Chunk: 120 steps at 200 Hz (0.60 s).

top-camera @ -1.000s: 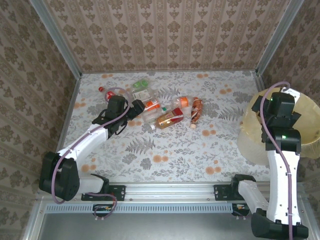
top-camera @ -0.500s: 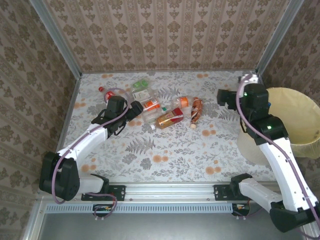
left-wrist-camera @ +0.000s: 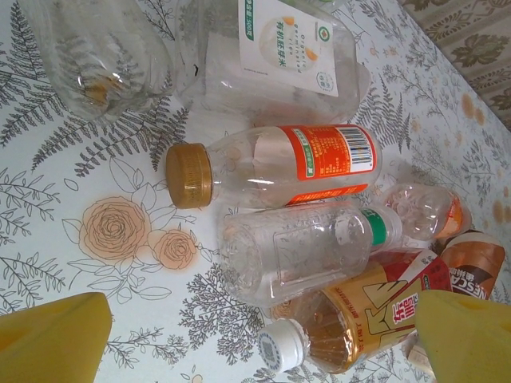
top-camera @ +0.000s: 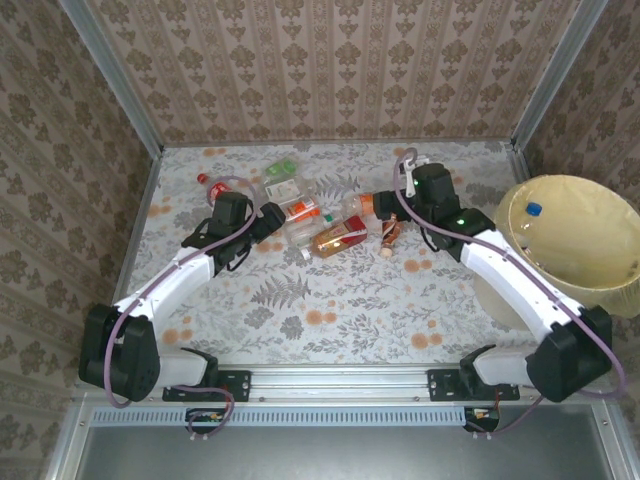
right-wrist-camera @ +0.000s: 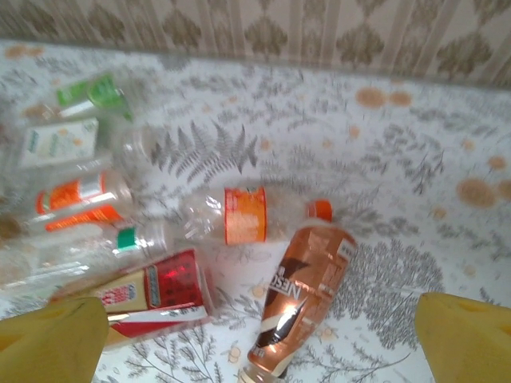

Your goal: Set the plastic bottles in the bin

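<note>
My left claw (left-wrist-camera: 255, 339) and right claw (right-wrist-camera: 259, 339) hang spread apart and empty above the small clear plastic bottles (top-camera: 338, 234) clustered on the floral worktop (top-camera: 350, 300), left of the big round yellow-lined bin (top-camera: 585, 250).

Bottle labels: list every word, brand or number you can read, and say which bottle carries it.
"NES": on the brown bottle; the rest of the word is turned away.
On the white-label bottle: green Chinese characters, too small to read.
On the orange-label bottle: a barcode, its digits too small to read.
On the red-label bottle: Chinese characters, not legible.
</note>
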Motion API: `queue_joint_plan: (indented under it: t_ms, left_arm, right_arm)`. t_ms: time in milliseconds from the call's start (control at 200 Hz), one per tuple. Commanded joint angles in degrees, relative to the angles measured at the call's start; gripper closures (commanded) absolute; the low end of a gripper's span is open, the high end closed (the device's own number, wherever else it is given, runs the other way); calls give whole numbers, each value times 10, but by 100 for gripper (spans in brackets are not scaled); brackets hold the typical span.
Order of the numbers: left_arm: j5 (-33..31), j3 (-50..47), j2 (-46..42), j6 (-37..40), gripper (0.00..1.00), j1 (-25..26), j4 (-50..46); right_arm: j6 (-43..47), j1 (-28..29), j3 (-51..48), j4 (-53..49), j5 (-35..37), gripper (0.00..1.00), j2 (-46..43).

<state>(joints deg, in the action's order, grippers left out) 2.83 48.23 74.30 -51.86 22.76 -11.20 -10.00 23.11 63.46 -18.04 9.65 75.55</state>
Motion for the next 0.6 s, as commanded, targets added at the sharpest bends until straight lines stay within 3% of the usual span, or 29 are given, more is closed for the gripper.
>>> queue_joint_plan:
  t_ms: [0, 595]
  left_arm:
    - [2, -7, -5, -13, 0, -4, -9]
    - [-10, -28, -40, -31, 0, -10, -18]
  right_arm:
    - [-33, 0, -8, 44, 9, 1, 34]
    - [-164, -53, 77, -2, 43, 17, 274]
